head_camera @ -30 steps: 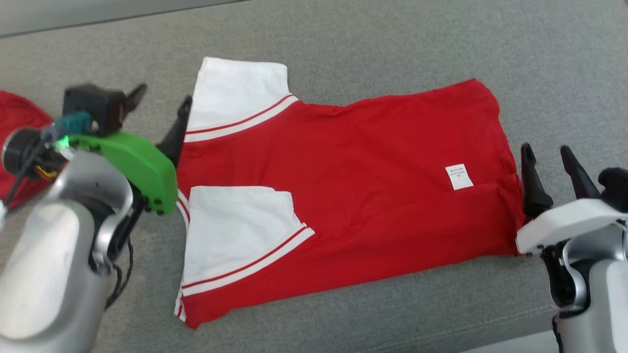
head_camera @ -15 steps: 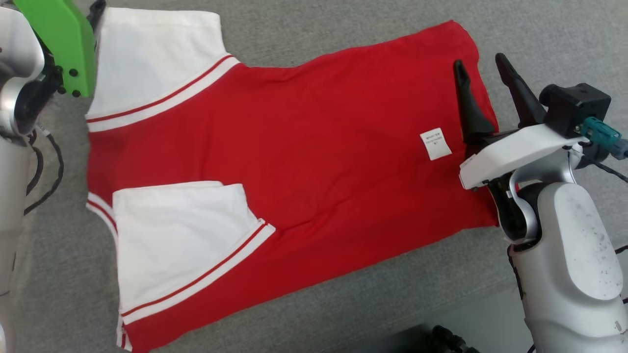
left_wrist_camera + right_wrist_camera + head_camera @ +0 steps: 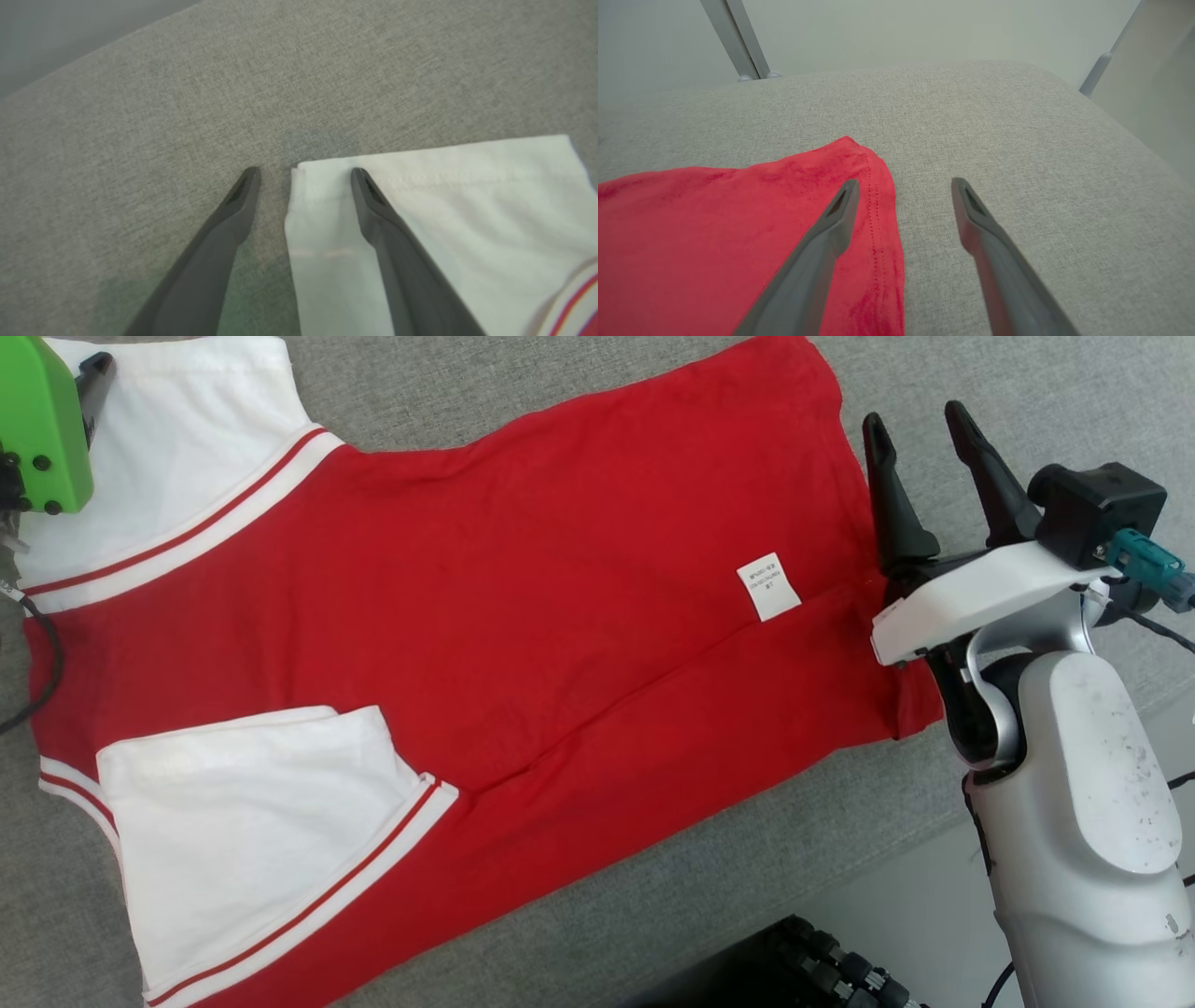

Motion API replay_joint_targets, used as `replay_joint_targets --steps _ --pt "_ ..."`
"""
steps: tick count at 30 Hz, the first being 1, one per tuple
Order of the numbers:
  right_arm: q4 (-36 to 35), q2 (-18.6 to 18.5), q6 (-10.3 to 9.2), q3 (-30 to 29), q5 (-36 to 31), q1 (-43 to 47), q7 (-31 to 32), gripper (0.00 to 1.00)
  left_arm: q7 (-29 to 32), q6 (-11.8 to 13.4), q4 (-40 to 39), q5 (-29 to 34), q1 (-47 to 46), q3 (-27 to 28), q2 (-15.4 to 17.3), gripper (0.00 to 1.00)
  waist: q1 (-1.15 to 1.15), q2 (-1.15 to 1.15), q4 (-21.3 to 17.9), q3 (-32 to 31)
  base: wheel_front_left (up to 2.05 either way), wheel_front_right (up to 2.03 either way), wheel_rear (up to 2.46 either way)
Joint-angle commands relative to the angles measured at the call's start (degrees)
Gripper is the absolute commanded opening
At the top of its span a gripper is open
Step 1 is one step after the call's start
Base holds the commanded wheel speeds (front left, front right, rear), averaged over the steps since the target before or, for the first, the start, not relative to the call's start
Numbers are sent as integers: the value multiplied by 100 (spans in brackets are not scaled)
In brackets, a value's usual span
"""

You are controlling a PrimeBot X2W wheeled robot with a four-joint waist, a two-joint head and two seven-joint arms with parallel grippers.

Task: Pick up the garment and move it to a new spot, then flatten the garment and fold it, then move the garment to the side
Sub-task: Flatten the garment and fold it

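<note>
The garment (image 3: 523, 616), a red shirt with white sleeves, lies spread on the grey upholstered surface (image 3: 653, 915), folded in along its length so that the near sleeve (image 3: 252, 821) rests on the red body; its long axis runs across the head view, sleeves toward the robot's left and hem toward its right, with the hem end tilted somewhat further from the robot; a small white label (image 3: 768, 586) sits on the red cloth near the hem

Each end has its own arm beside it; the left gripper (image 3: 304, 171) is at the outer corner of the far sleeve (image 3: 467, 224), jaws spread wide and empty, one finger over the white cloth and the other over bare grey fabric, so the sleeve's edge runs between them; the right gripper (image 3: 904, 181) stands likewise at the far hem corner, jaws apart and holding nothing, its left finger above the stitched red hem (image 3: 878, 224) and its right finger over the grey surface

How close the left pair of fingertips is to the cloth cannot be told; in my judgement the next move turns on this straddle, since both grippers look placed to pinch the far corners at opposite ends of the long axis, and the fold or shift would then carry that far edge as one line
</note>
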Motion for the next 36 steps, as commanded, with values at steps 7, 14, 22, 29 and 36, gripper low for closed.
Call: replay_joint_targets --steps 7,14,22,29,36 --pt "295 -156 -9 144 -156 -638 290 100 -67 -18 -67 -195 208 -38 -140 0 -1 0 208 -67 0 0 0" --pt "1183 -546 -9 208 -325 -1301 895 100 -445 -106 -416 -397 176 -80 -384 0 -1 0 659 -283 0 0 0" --pt "2171 -1001 -9 562 -45 -1744 1561 100 -772 -214 -816 -588 325 -196 -551 0 -1 0 1143 -531 0 0 0" --pt "2863 -1168 -9 809 203 -1991 1750 61 -931 -249 -1069 -736 514 -352 -648 0 -1 0 1415 -717 0 0 0" --pt "3391 -1175 -9 824 266 -2255 1368 0 -1211 -200 -1006 -789 657 -308 -710 0 -1 0 1512 -898 0 0 0"
